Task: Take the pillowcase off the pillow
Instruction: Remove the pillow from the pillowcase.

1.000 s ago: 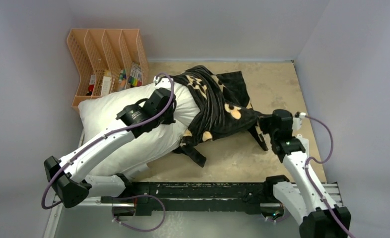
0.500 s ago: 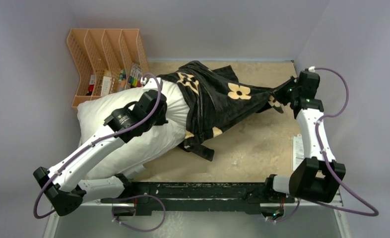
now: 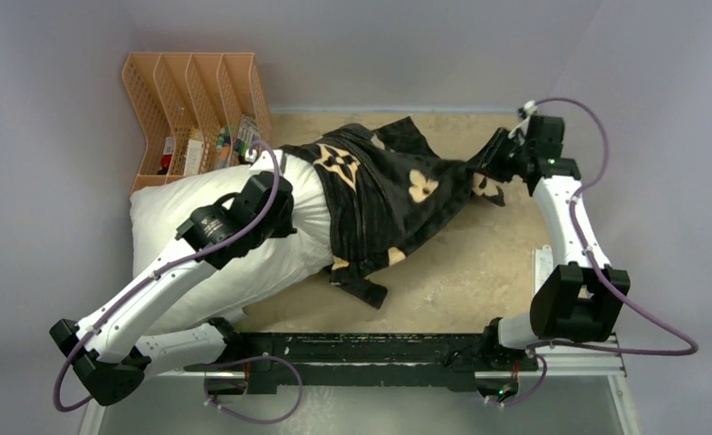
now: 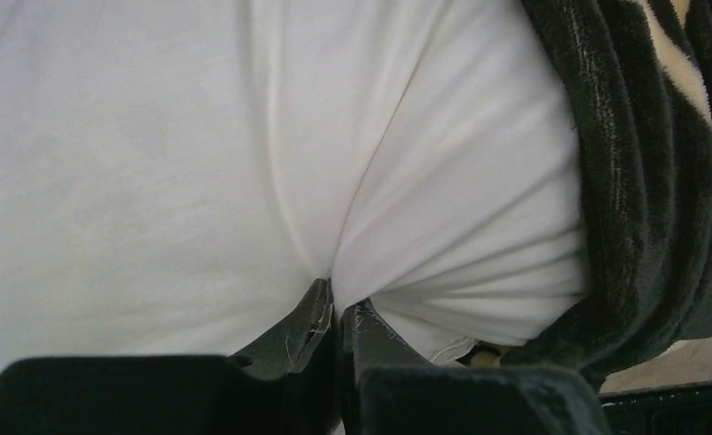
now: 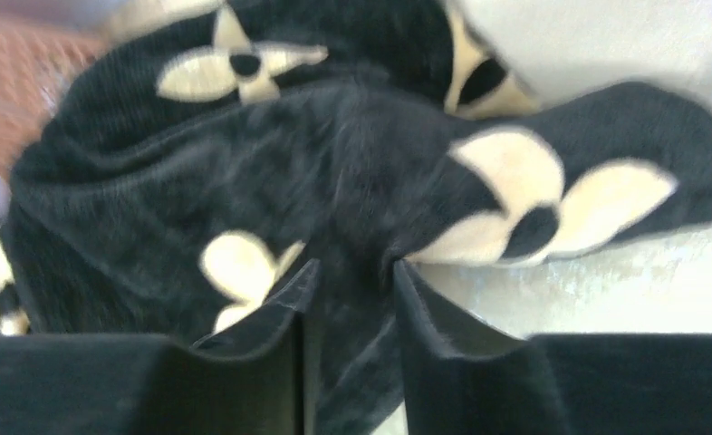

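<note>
The white pillow lies at the left of the table, its right end still inside the black pillowcase with tan flower motifs. My left gripper sits on top of the pillow near the pillowcase's edge. In the left wrist view it is shut, pinching a fold of white pillow beside the black hem. My right gripper is at the far right end of the stretched pillowcase. In the right wrist view its jaws stand apart, with a loose fold of pillowcase lying between them.
An orange mesh file organizer holding small items stands at the back left, touching the pillow's far corner. Grey walls close in on the left, back and right. The tan tabletop shows in front of the pillowcase. The arms' black rail runs along the near edge.
My right gripper swung from mid-right to the far right corner, dragging the pillowcase's loose end along, then its jaws parted. My left arm drew the pillow slightly left.
</note>
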`<state>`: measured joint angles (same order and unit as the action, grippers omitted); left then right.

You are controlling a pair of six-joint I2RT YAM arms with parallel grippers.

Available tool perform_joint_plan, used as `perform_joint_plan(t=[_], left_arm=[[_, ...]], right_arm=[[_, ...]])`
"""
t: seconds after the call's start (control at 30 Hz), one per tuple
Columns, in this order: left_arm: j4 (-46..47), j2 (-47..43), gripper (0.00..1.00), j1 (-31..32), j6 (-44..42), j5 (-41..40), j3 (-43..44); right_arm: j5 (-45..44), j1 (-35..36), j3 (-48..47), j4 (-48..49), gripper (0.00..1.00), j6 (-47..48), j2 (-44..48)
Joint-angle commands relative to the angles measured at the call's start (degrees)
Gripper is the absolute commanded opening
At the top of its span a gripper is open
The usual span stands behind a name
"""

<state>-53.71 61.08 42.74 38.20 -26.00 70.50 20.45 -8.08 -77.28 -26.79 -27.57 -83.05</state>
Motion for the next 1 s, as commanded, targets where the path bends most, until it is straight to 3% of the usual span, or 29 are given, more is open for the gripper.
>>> perform_joint_plan(t=[0.0, 0.1, 0.17, 0.3, 0.4, 0.5, 0.63, 0.77, 0.8, 0.83, 0.97], left_arm=[[0.1, 1.4, 0.00, -1.5, -2.2, -0.8, -0.6], [2.2, 2.8, 0.00, -1.5, -2.5, 0.6, -1.4], [2.9, 3.4, 0.00, -1.5, -2.6, 1.0, -1.6], [4.4, 4.3, 0.00, -1.5, -2.9, 1.5, -2.0], [4.9, 4.8, 0.00, -1.5, -3.0, 1.5, -2.2], [5.6, 4.8, 0.00, -1.5, -3.1, 2.0, -2.6], [5.4, 5.1, 0.00, -1.5, -3.3, 2.4, -2.5], [5.6, 4.9, 0.00, -1.5, -3.3, 2.5, -2.4], [5.7, 5.0, 0.00, -1.5, -3.3, 2.6, -2.5], [5.7, 5.0, 0.00, -1.5, -3.2, 2.7, -2.5], [4.7, 4.4, 0.00, -1.5, -2.7, 2.1, -2.4]], right_arm=[[3.3, 3.8, 11.4, 3.1, 0.47, 0.6, 5.4], [5.5, 3.8, 19.6, 6.3, 0.66, -4.5, 11.1], [6.8, 3.8, 23.9, 7.5, 0.73, -8.2, 15.0], [13.3, 5.0, 33.3, 13.1, 0.77, -21.5, 23.2], [13.6, 9.6, 42.8, 19.5, 0.79, -35.0, 28.5], [8.0, 16.7, 50.1, 28.6, 0.98, -47.1, 32.6], [3.4, 24.9, 54.2, 40.8, 0.99, -57.1, 29.8], [1.8, 29.9, 53.3, 50.6, 0.99, -61.4, 19.7], [1.9, 30.2, 52.8, 52.4, 0.96, -62.0, 17.4], [1.2, 30.2, 52.2, 53.1, 0.85, -62.3, 15.8], [-8.3, 30.2, 47.6, 46.1, 0.14, -59.0, 18.8]])
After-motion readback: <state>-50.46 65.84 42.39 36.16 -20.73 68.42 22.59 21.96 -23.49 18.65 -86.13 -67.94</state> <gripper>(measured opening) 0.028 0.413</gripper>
